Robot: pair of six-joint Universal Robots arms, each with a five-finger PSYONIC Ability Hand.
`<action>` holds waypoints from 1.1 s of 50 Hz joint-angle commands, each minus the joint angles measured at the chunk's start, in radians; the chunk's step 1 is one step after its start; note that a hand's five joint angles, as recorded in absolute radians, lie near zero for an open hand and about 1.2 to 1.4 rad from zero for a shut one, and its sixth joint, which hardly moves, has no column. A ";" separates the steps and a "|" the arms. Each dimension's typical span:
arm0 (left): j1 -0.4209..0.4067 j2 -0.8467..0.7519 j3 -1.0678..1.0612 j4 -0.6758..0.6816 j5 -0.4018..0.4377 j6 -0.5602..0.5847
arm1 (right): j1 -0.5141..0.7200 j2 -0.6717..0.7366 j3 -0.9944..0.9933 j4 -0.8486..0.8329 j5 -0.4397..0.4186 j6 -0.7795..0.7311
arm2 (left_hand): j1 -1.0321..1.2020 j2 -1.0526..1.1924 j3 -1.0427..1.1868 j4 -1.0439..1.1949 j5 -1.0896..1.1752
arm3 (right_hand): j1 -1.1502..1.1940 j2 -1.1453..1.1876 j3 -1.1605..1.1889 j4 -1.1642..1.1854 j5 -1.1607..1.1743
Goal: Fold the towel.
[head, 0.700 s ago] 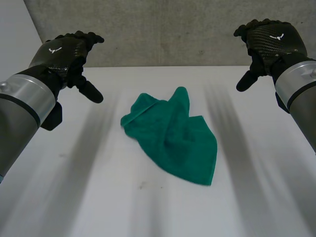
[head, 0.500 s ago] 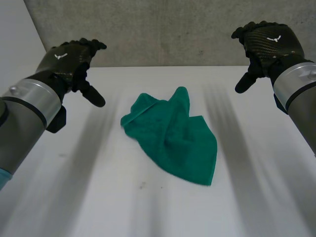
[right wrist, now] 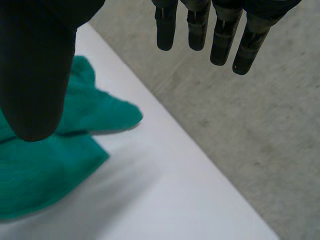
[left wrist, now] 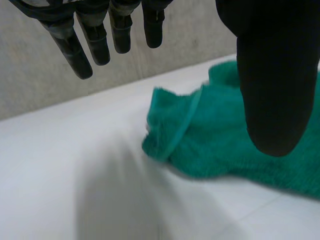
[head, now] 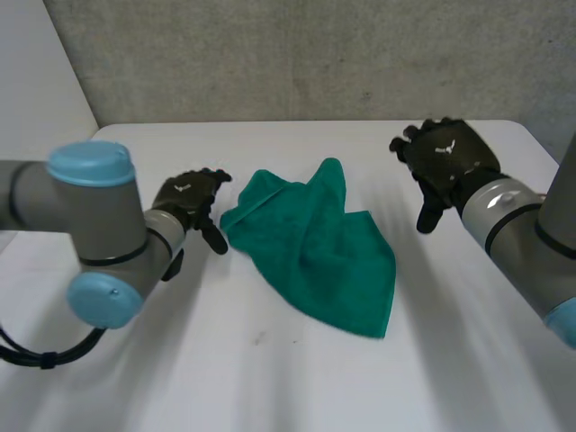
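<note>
One green towel (head: 315, 252), one white table (head: 270, 378), two hands: left hand (head: 184, 194), right hand (head: 445, 158).

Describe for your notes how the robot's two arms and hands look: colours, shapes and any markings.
The left hand and right hand are black with a woven, carbon-like sheen, and each has a small white emblem on its back. Each joins a silvery wrist cuff. The left arm and right arm are grey tubes with rounded joints closed by light-blue caps.
</note>
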 commanded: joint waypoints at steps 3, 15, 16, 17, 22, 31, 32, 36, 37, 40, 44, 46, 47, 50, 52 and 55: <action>-0.001 -0.197 0.142 0.074 0.004 0.002 | -0.006 0.030 0.053 -0.008 -0.002 0.004 | 0.196 0.184 0.175 0.186 0.168 | -0.030 -0.049 -0.037 -0.059 -0.058; -0.003 -0.266 0.194 0.173 0.004 -0.001 | -0.015 0.046 0.071 -0.014 -0.002 0.004 | 1.203 1.191 1.182 1.193 1.175 | -0.030 -0.049 -0.037 -0.059 -0.058; -0.004 -0.261 0.191 0.176 0.004 0.001 | -0.015 0.046 0.068 -0.016 -0.002 0.004 | 1.203 1.191 1.182 1.193 1.175 | -0.030 -0.049 -0.037 -0.059 -0.058; -0.006 -0.252 0.189 0.177 0.004 0.001 | -0.017 0.046 0.062 -0.020 -0.001 0.008 | 1.203 1.191 1.182 1.193 1.175 | -0.030 -0.049 -0.037 -0.059 -0.058; -0.030 -0.136 0.133 0.172 0.005 0.005 | -0.054 0.045 0.018 -0.029 0.008 0.021 | 1.203 1.191 1.182 1.193 1.175 | -0.030 -0.049 -0.037 -0.059 -0.058; -0.101 0.238 -0.122 0.164 0.051 0.016 | -0.103 0.051 -0.212 0.013 -0.091 0.146 | 1.203 1.191 1.182 1.193 1.175 | -0.030 -0.049 -0.037 -0.059 -0.058; -0.108 0.269 -0.150 0.164 0.062 0.016 | -0.104 0.057 -0.234 0.027 -0.129 0.148 | 1.203 1.191 1.182 1.193 1.175 | -0.030 -0.049 -0.037 -0.059 -0.058; -0.153 0.403 -0.281 0.167 0.106 0.021 | -0.118 0.117 -0.338 0.135 -0.358 0.157 | 1.203 1.191 1.182 1.193 1.175 | -0.030 -0.049 -0.037 -0.059 -0.058; -0.162 0.424 -0.308 0.167 0.113 0.021 | -0.117 0.137 -0.357 0.159 -0.408 0.157 | 1.203 1.191 1.182 1.193 1.175 | -0.030 -0.049 -0.037 -0.059 -0.058; -0.200 0.489 -0.397 0.172 0.116 0.022 | -0.110 0.223 -0.435 0.271 -0.614 0.154 | 1.203 1.191 1.182 1.193 1.175 | -0.030 -0.049 -0.037 -0.059 -0.058; -0.243 0.523 -0.464 0.170 0.116 0.022 | -0.101 0.292 -0.475 0.326 -0.677 0.148 | 1.203 1.191 1.182 1.193 1.175 | -0.030 -0.049 -0.037 -0.059 -0.058; -0.262 0.527 -0.489 0.169 0.113 0.022 | -0.031 0.344 -0.487 0.334 -0.683 0.143 | 1.203 1.191 1.182 1.193 1.175 | -0.030 -0.049 -0.037 -0.059 -0.058; -0.270 0.529 -0.503 0.169 0.111 0.021 | -0.012 0.356 -0.489 0.336 -0.683 0.140 | 1.203 1.191 1.182 1.193 1.175 | -0.030 -0.049 -0.037 -0.059 -0.058; -0.271 0.529 -0.522 0.169 0.108 0.022 | 0.038 0.414 -0.489 0.343 -0.683 0.093 | 1.203 1.191 1.182 1.193 1.175 | -0.030 -0.049 -0.037 -0.059 -0.058; -0.270 0.529 -0.541 0.169 0.108 0.021 | 0.055 0.448 -0.487 0.345 -0.677 0.056 | 1.203 1.191 1.182 1.193 1.175 | -0.030 -0.049 -0.037 -0.059 -0.058; -0.268 0.529 -0.555 0.169 0.107 0.021 | 0.078 0.500 -0.495 0.345 -0.636 -0.025 | 1.203 1.191 1.182 1.193 1.175 | 0.096 0.078 0.090 0.068 0.069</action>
